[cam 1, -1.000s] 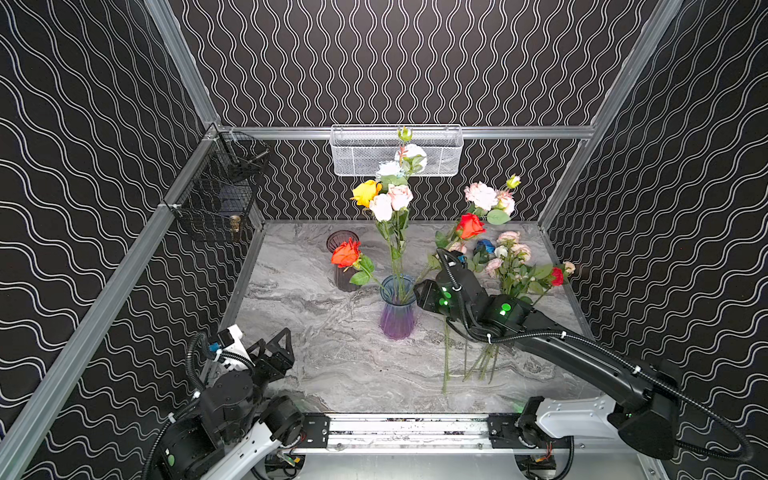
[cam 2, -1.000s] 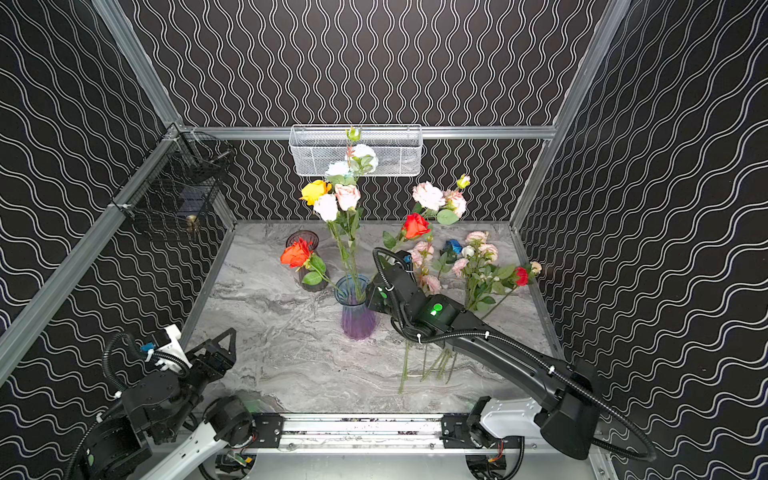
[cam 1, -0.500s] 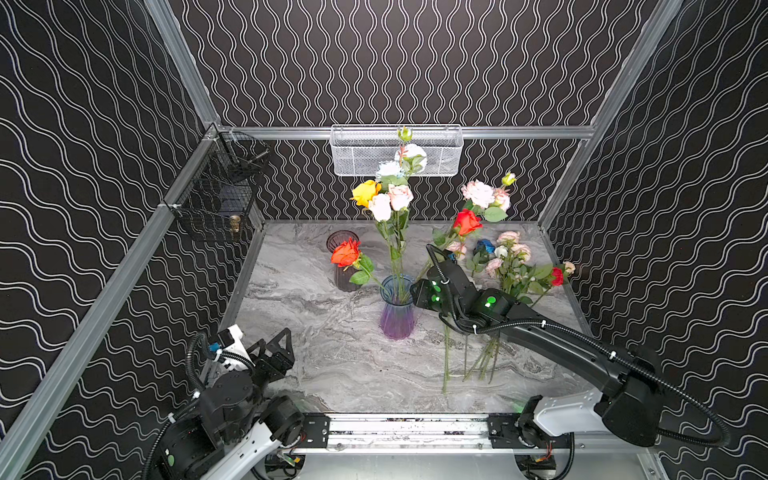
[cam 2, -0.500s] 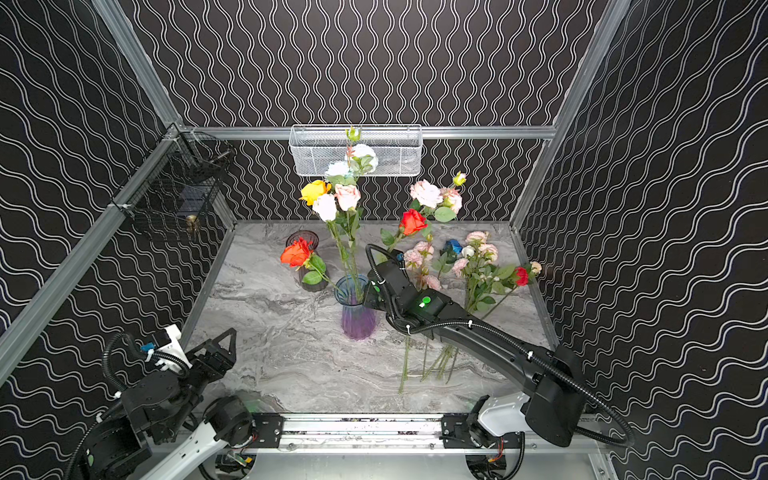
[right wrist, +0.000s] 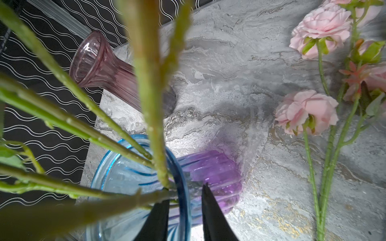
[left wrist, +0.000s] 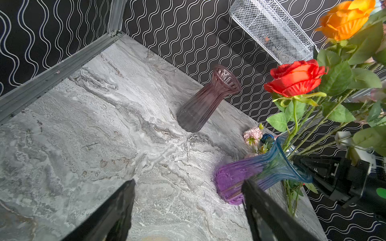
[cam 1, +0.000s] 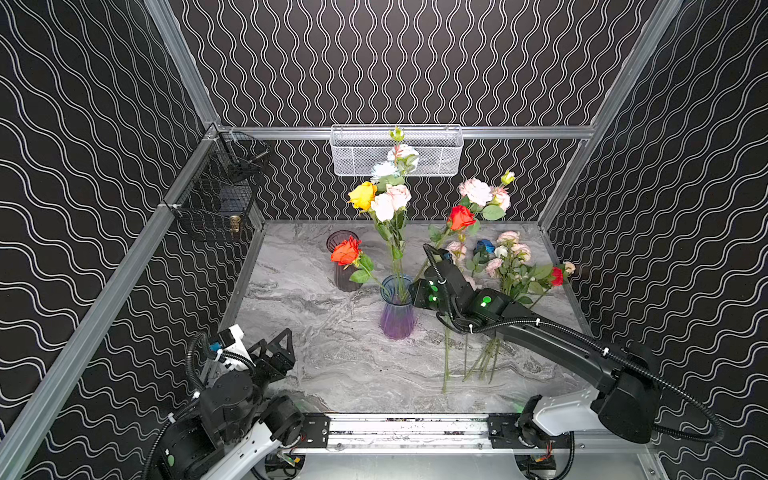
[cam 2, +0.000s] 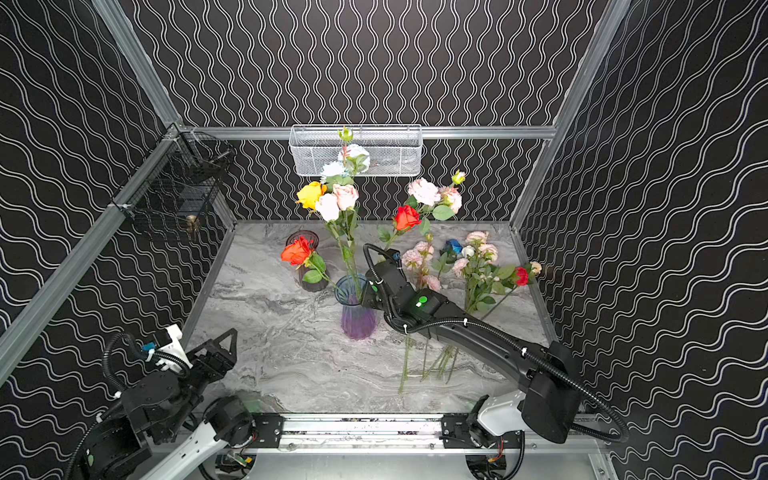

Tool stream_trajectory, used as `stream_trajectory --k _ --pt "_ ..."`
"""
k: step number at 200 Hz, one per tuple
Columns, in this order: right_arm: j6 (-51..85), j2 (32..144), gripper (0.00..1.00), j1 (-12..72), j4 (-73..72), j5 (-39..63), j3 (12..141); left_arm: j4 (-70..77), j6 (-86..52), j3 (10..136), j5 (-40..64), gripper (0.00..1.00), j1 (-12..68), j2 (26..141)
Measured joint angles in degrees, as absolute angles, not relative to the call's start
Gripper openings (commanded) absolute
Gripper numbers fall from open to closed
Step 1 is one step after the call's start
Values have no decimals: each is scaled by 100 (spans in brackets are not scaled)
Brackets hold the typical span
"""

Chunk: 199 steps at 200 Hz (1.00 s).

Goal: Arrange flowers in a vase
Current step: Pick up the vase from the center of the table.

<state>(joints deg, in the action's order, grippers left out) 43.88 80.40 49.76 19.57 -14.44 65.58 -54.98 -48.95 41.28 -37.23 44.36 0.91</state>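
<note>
Right wrist | right end effector [right wrist: 186,193] narrow | vase [right wrist: 213,173] rim between jaws | flower stems [right wrist: 149,104] beside

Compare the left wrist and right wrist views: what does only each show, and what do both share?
Left wrist only: the white mesh basket, the orange-red rose, the yellow-orange rose, the open left hand. Right wrist only: the mouth of the blue-purple vase from above, where stems meet inside. Both: that vase, the plum vase, the marble table, pink blooms.
</note>
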Motion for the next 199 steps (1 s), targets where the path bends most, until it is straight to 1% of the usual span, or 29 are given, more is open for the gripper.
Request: stream_trajectory --k 7,56,93,156,199 --pt "4375 8040 23 4963 1940 -1437 6556 -5498 -4886 4128 -3721 84 4436 91" --pt "4167 8071 22 4908 1881 -1411 6547 -5498 -4882 4128 -3717 84 4436 91" --pt "4073 8114 12 4853 1772 -1411 6547 -5498 -4790 4125 -3717 84 4436 91" --pt "3959 8263 9 4770 1321 -1485 6499 -5496 -4781 4121 -3719 84 4436 91" --pt "3824 8486 7 4569 1406 -1557 6759 -5496 -4781 4121 -3721 84 4436 91"
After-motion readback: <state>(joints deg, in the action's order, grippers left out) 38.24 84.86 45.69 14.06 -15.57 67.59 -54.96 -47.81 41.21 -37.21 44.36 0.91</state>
